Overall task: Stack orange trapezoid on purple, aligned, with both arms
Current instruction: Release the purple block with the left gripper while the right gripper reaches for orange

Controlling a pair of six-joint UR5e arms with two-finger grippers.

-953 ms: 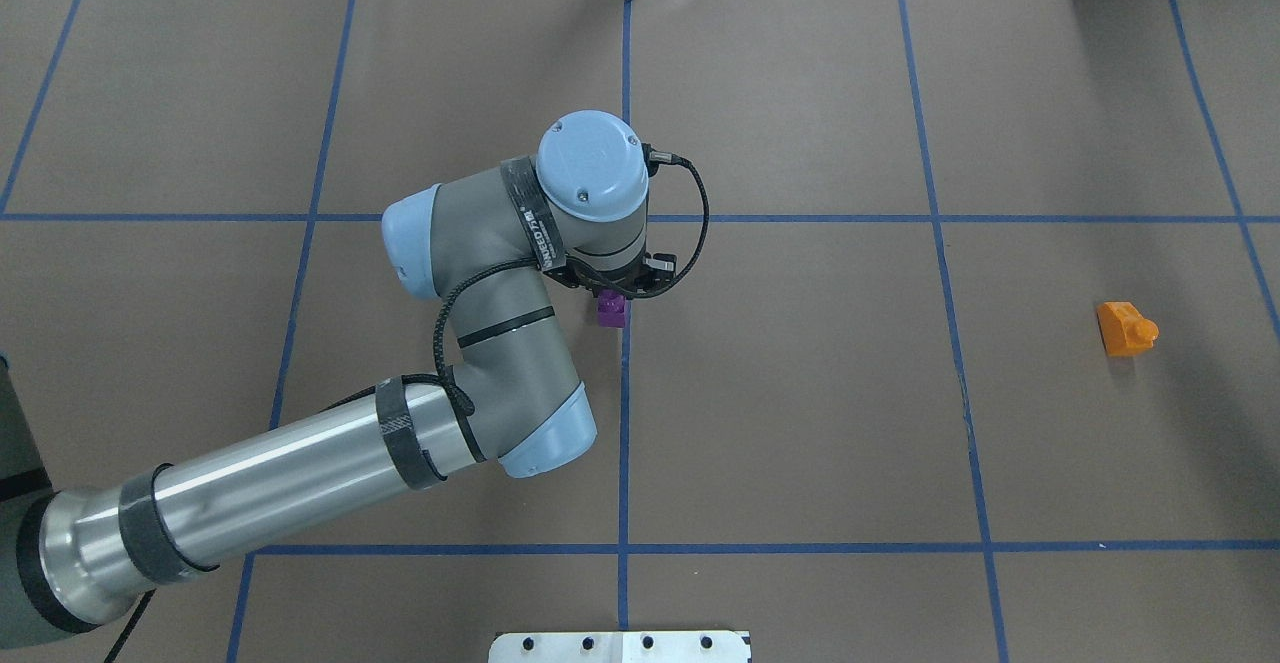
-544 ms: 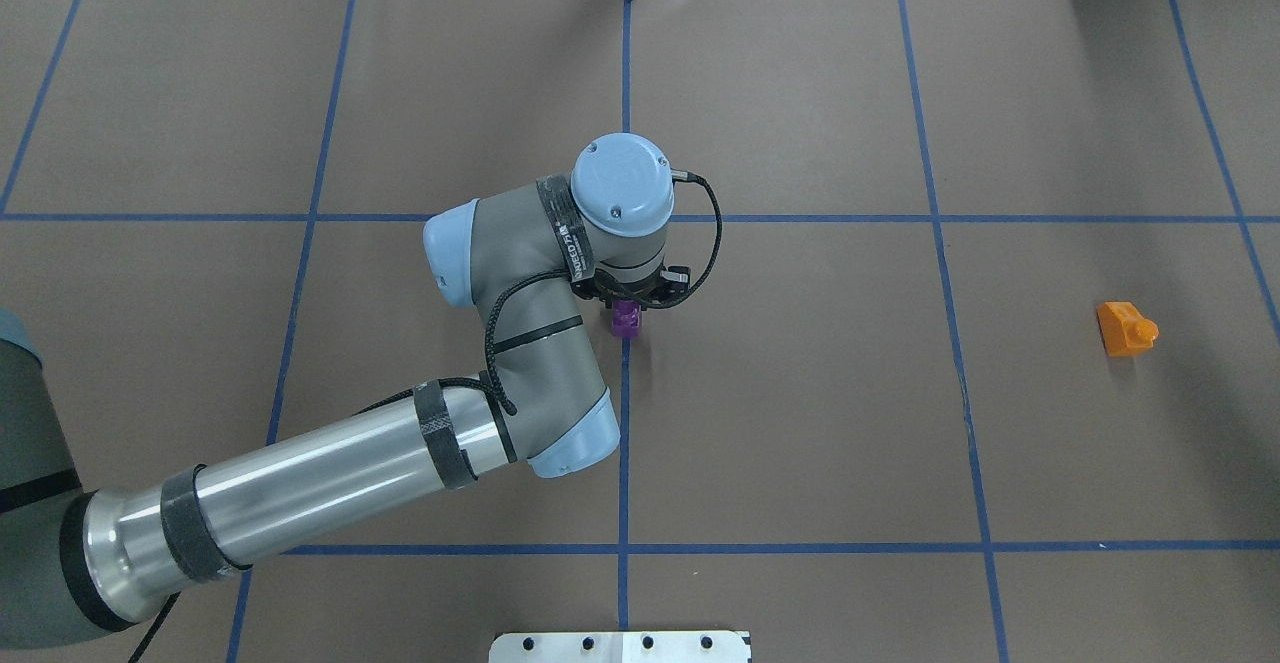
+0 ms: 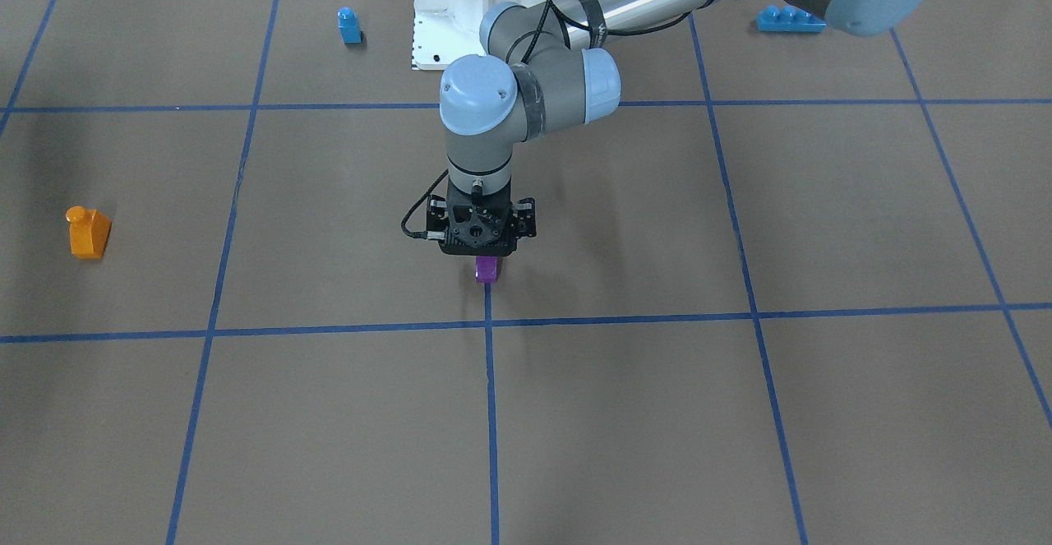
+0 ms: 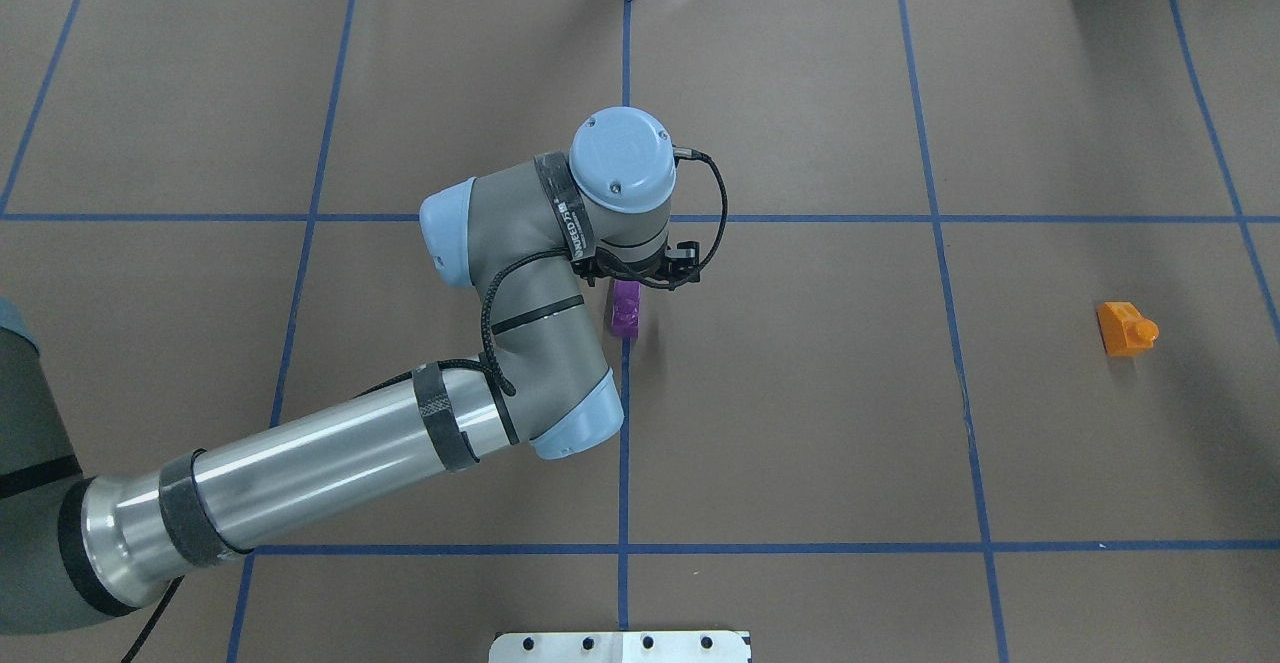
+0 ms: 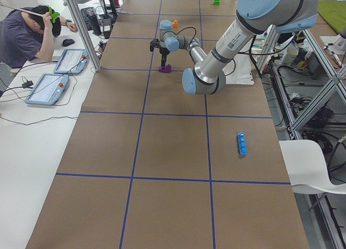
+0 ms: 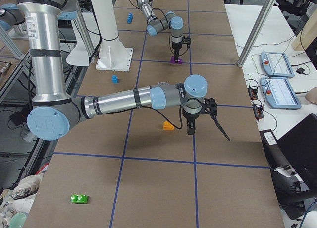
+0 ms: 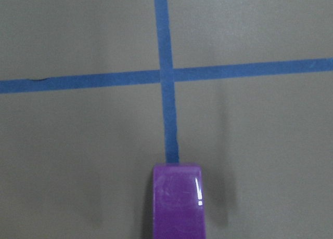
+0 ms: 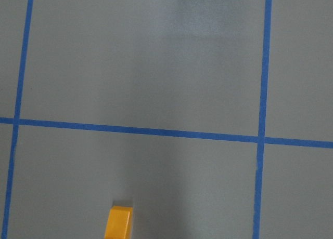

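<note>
The purple brick (image 4: 627,308) stands on the brown table on a blue tape line near the middle; it also shows in the front view (image 3: 486,270) and low in the left wrist view (image 7: 177,200). My left gripper (image 4: 632,278) points straight down just above it, open, and the brick rests on the table. The orange trapezoid (image 4: 1127,328) lies far to the right, stud sideways, also in the front view (image 3: 88,233). My right gripper (image 6: 190,128) shows only in the right side view, raised beside the orange trapezoid (image 6: 169,126); I cannot tell whether it is open or closed.
A small blue single-stud brick (image 3: 349,25) and a long blue brick (image 3: 791,19) lie near the robot's white base (image 3: 460,11). A green brick (image 6: 79,199) lies at the table's right end. An operator (image 5: 27,32) sits at the far side.
The left arm moved right with the purple brick, then the gripper opened. The brick stays on the tape line and more of it shows. The orange trapezoid has not moved.
</note>
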